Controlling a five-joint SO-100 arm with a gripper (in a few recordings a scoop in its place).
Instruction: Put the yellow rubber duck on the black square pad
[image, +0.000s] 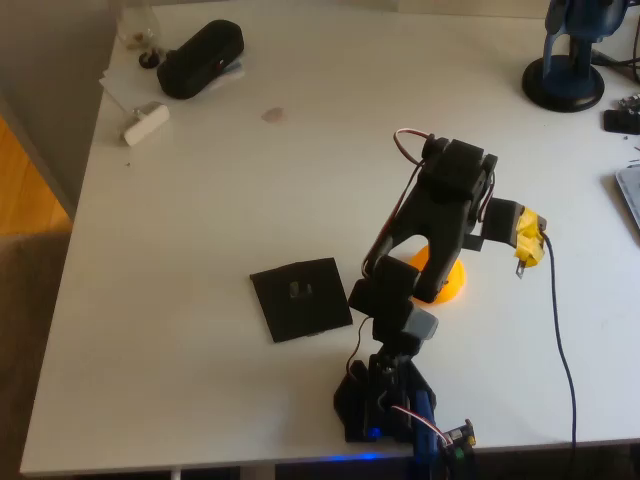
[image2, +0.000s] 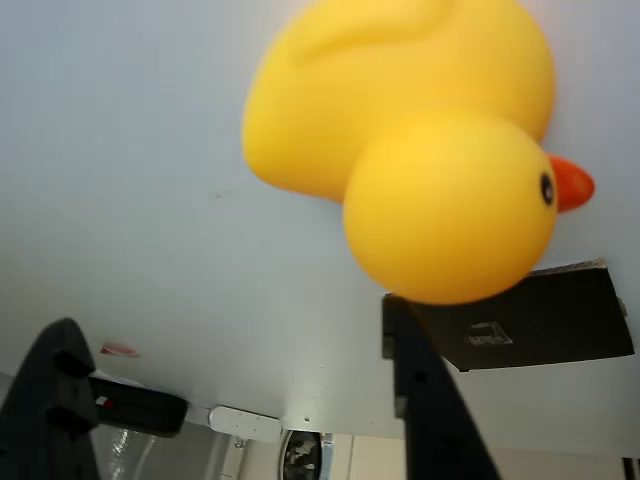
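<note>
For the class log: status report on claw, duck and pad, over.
Claw open, beside yellow rubber duck, not gripping. Duck on table, off the black square pad. Nothing between them.

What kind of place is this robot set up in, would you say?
Probably a home or office desk rather than a lab: a white table over wood flooring, with a desk microphone stand, a black case and loose papers at its edges.
</note>
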